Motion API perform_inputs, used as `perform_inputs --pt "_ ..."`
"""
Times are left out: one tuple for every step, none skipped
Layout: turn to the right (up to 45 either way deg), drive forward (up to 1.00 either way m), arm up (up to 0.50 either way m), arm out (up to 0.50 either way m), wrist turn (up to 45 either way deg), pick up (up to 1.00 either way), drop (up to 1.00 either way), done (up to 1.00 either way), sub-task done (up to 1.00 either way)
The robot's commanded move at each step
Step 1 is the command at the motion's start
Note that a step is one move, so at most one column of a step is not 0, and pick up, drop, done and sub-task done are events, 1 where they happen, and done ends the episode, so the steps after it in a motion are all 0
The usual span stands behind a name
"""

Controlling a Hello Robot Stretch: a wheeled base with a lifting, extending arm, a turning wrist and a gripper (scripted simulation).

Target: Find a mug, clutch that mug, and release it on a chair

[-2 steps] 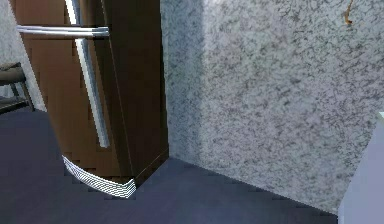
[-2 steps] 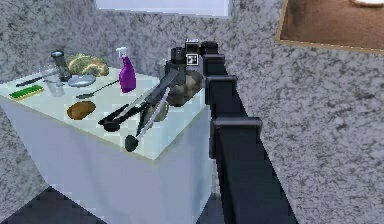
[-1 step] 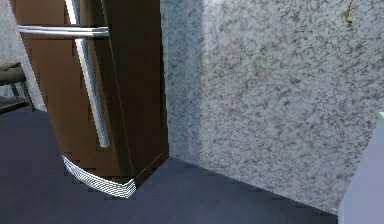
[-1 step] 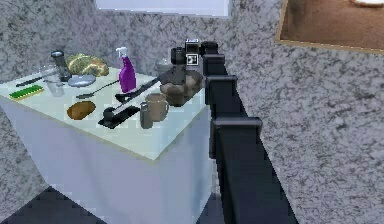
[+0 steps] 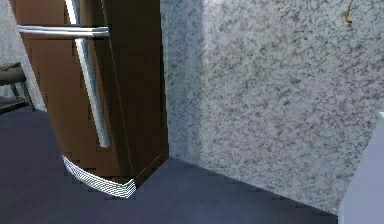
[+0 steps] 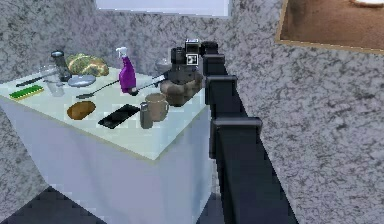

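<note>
A grey-brown mug (image 6: 152,112) stands near the front right corner of a white table (image 6: 150,150) in the arm side view. My arm (image 6: 235,130) rises from the bottom edge and reaches over the table's right end. The gripper (image 6: 176,84) sits just beyond the mug, among things standing on the tabletop, so I cannot tell whether it holds anything. Two white marker squares (image 6: 190,46) show at the arm's far end.
The table also carries a purple spray bottle (image 6: 127,72), bread (image 6: 88,65), a potato (image 6: 80,110), a dark flat slab (image 6: 118,116) and a green sponge (image 6: 27,92). Ahead, a brown fridge (image 5: 95,80) stands against a speckled wall (image 5: 270,90). Dark furniture (image 5: 10,88) shows at the left edge.
</note>
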Motion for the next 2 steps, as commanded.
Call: perform_inputs --pt "0.0 0.00 0.00 0.00 12.0 0.00 0.00 0.00 0.00" --pt "0.0 0.00 -0.16 0.00 0.0 0.00 0.00 0.00 0.00"
